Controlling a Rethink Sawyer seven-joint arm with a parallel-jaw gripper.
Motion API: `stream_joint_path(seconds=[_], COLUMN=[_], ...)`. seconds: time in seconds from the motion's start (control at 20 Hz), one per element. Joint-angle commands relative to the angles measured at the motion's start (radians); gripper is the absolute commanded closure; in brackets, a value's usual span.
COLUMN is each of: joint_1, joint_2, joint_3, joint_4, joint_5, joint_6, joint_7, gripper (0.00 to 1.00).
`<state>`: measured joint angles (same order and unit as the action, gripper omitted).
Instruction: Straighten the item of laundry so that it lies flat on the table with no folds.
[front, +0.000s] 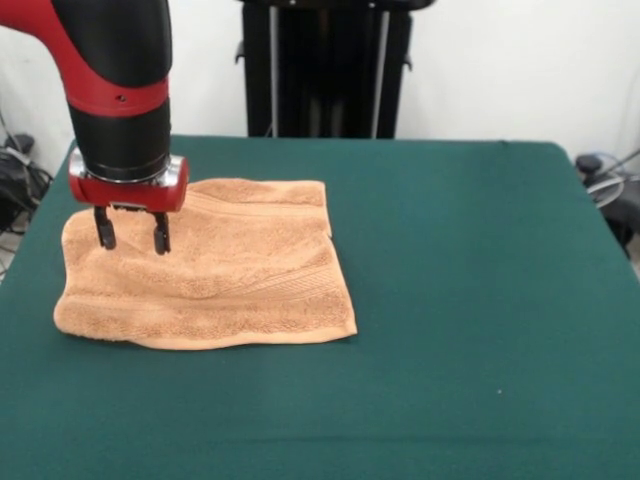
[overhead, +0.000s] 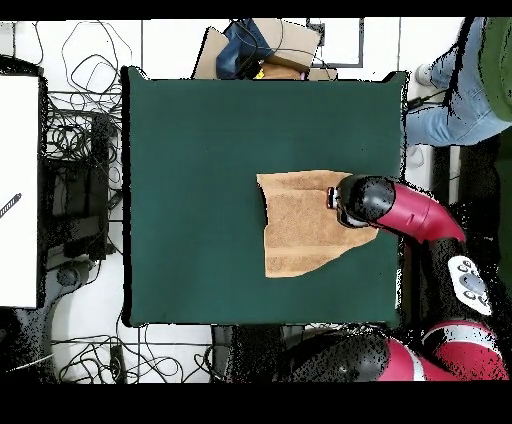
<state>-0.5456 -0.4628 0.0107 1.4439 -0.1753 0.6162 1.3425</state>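
Observation:
The orange-tan towel (front: 215, 265) lies on the left part of the green table (front: 450, 300) in the front view. It is spread out with low wrinkles and a wavy front edge. In the overhead view the towel (overhead: 300, 225) lies near the table's right edge (overhead: 200, 150). My gripper (front: 132, 232) hangs just above the towel's far left part, fingers (front: 104, 228) apart and empty. In the overhead view the arm's wrist (overhead: 362, 200) covers the towel's right side and hides the gripper.
A black stand (front: 325, 70) rises behind the table's far edge. Cables (overhead: 75, 160) and a white board (overhead: 20, 190) lie left of the table in the overhead view. A person (overhead: 455, 90) stands at the top right corner. A box (overhead: 265, 45) sits beyond the top edge.

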Motion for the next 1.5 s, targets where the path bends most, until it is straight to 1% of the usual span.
stream_joint_path(seconds=[0.05,0.35,0.55,0.9,1.5], joint_1=[0.032,0.06,0.064,0.095,0.124], joint_2=[0.033,0.04,0.054,0.051,0.052], joint_3=[-0.018,-0.031,-0.022,-0.034,-0.037], joint_4=[0.067,0.066,0.054,0.051,0.071], joint_5=[0.051,0.066,0.063,0.06,0.081], joint_6=[-0.062,-0.066,-0.054,-0.038,-0.051], joint_7=[0.279,0.285,0.25,0.239,0.26], gripper=[0.0,0.0,0.0,0.0,0.0])
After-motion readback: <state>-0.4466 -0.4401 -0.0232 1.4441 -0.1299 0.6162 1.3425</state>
